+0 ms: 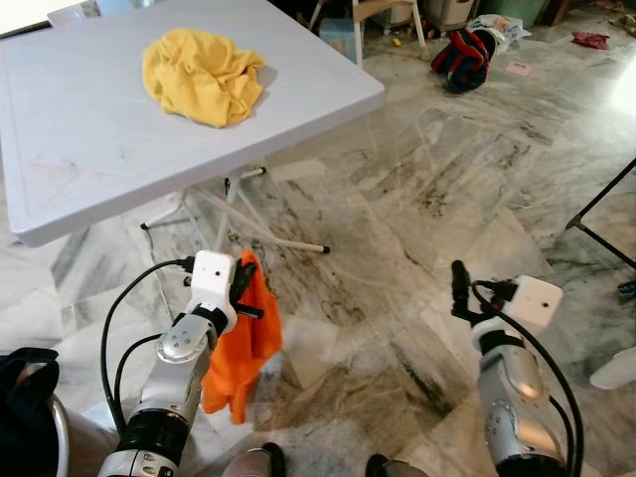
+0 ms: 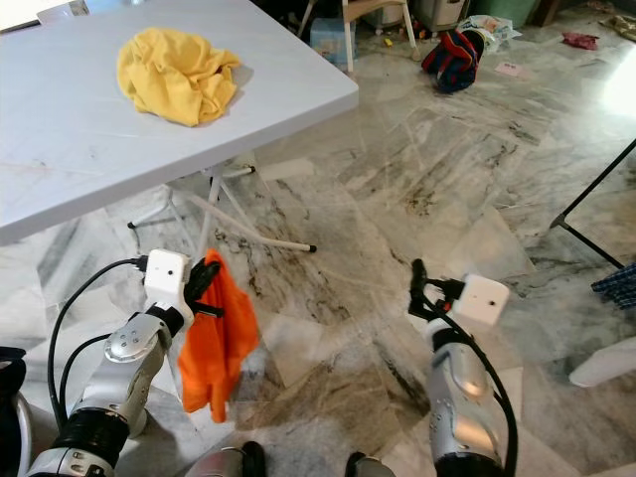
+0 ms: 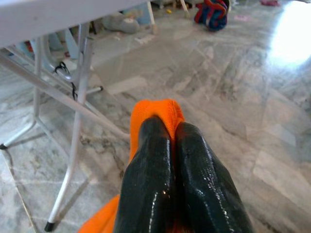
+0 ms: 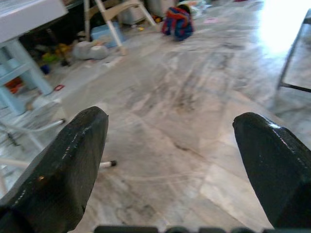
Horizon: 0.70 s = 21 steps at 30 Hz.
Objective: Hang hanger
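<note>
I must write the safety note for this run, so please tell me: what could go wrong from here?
The left pincer pinches only the top of the orange cloth, so it may slip to the marble floor. The hanging cloth could also catch the white table's legs close by. The right pincer is open, holding nothing.

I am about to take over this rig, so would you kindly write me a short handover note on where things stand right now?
Left tool: shut on an orange garment, which hangs down from it above the marble floor. No hanger can be made out in it.
Right tool: open, holding nothing, raised over the floor.
Yellow garment: crumpled on the white folding table, ahead and to the left.
A dark rack leg stands at the right edge; whether that is the hanging spot cannot be told.
Done: orange garment picked up.
Left: carry it to a rail and hang it; the yellow one is untouched.
</note>
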### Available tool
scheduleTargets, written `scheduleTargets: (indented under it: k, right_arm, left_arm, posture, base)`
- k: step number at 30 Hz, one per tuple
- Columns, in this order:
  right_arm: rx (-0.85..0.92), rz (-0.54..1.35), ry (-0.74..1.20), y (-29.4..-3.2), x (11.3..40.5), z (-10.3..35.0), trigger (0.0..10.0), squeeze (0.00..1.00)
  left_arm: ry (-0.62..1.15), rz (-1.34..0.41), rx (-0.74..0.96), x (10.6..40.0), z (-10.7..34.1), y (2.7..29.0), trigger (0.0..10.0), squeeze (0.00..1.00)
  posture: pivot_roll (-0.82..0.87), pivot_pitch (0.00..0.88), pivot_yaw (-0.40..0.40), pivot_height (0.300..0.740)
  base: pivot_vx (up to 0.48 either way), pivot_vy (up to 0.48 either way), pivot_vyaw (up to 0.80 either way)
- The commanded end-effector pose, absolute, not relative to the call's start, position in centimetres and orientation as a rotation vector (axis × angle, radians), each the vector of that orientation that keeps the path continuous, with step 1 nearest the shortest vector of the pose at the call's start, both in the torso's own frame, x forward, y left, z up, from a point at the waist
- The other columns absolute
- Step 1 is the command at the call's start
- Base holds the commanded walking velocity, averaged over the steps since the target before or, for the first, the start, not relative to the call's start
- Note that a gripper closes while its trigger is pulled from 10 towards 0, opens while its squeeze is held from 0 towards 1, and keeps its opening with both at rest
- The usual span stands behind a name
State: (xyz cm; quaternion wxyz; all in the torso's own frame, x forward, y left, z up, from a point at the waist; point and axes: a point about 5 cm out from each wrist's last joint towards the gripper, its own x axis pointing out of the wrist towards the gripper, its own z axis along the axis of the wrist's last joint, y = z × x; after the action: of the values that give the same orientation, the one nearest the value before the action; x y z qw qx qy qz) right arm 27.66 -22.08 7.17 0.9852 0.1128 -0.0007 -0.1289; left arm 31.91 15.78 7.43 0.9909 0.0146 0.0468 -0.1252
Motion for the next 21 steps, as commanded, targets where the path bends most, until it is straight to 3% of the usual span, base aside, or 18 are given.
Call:
scheduleTargets:
  k: [1, 9, 13, 21]
  right_arm:
    - [0.186, -0.233, -0.013, -21.7, 27.1, 7.4, 10.0, 0.0]
    - [0.128, -0.189, -0.016, -21.7, 25.9, 7.5, 10.0, 0.0]
    - [0.14, -0.185, -0.012, -21.1, 26.7, 7.5, 10.0, 0.0]
    - [0.161, -0.119, -0.006, -20.1, 29.1, 8.1, 10.0, 0.0]
  left_arm:
    - [0.062, -0.248, 0.016, 31.9, 7.8, 15.6, 10.0, 0.0]
    - [0.041, -0.299, -0.023, 30.8, 7.3, 13.5, 10.0, 0.0]
    - [0.047, -0.34, -0.024, 30.4, 6.7, 12.8, 10.0, 0.0]
    - [0.043, -0.231, -0.079, 31.1, 6.9, 13.8, 10.0, 0.0]
  posture:
    - [-0.04, 0.098, 0.05, 0.74]
    - [-0.05, 0.138, 0.032, 0.74]
    - [-0.03, 0.095, 0.003, 0.74]
    - [0.0, 0.034, -0.01, 0.74]
  base:
    - [0.0, 0.0, 0.0]
    - [0.0, 0.0, 0.0]
    - [0.273, 0.0, 0.0]
    - [0.34, 0.0, 0.0]
